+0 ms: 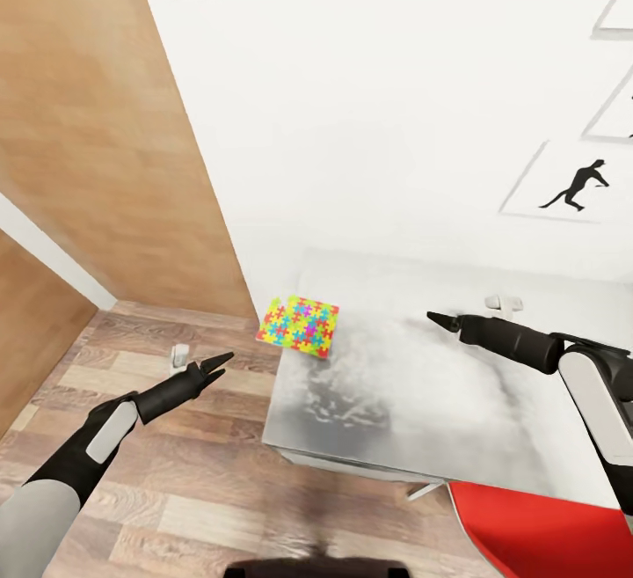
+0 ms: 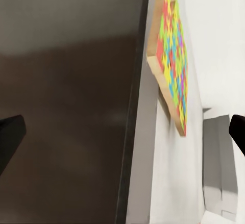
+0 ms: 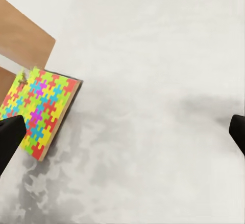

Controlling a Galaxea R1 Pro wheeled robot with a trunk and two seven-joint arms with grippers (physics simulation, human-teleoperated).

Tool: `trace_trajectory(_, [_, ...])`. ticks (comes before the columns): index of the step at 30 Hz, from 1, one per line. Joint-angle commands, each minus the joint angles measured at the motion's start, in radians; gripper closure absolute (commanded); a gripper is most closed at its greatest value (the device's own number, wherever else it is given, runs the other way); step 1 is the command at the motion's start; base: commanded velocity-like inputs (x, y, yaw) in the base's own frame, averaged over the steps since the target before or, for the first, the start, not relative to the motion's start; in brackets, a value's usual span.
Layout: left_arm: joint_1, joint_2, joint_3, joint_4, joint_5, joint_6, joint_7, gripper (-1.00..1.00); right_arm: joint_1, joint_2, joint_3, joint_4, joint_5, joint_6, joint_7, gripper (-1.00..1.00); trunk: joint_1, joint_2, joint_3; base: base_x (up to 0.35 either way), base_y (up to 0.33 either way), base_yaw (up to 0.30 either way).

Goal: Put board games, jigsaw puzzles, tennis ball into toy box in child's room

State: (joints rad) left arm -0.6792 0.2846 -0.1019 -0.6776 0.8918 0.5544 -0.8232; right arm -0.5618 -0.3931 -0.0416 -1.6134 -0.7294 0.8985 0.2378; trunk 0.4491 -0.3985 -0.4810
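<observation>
Multicoloured in yellow, pink, blue and green, a thin squarish jigsaw puzzle board (image 1: 299,325) lies on the pale grey desk top (image 1: 422,393), overhanging its near-left edge above the wood-plank floor. Both grippers hang empty: the left gripper (image 1: 218,364) spread beside the desk, the right gripper (image 1: 437,319) over it, its spread unclear. A careless nudge could tip the puzzle off.

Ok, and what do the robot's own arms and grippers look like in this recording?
Both arms have light grey and white shell segments joined by black sleeves, narrowing into black forearms. The left gripper and right gripper are black with slim pointed fingers. No cables or markings are visible.
</observation>
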Motion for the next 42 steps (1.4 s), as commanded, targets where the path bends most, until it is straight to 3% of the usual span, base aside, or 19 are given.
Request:
trace_trajectory(1, [-0.001,0.001,-0.004,0.000,0.010,0.007,0.001,-1.00,-0.001,0.000,-0.001,0.000,0.007,0.005,0.008,-1.00,0.001,-0.002,-0.001,0.233,0.042,-0.009])
trace_trajectory(42, [0.001,-0.015,-0.006,0.066,0.009,-0.081,0.000,-1.00,-0.001,0.000,-0.003,0.000,0.007,0.005,0.008,-1.00,0.001,-0.002,-0.001,0.038,0.006,-0.001])
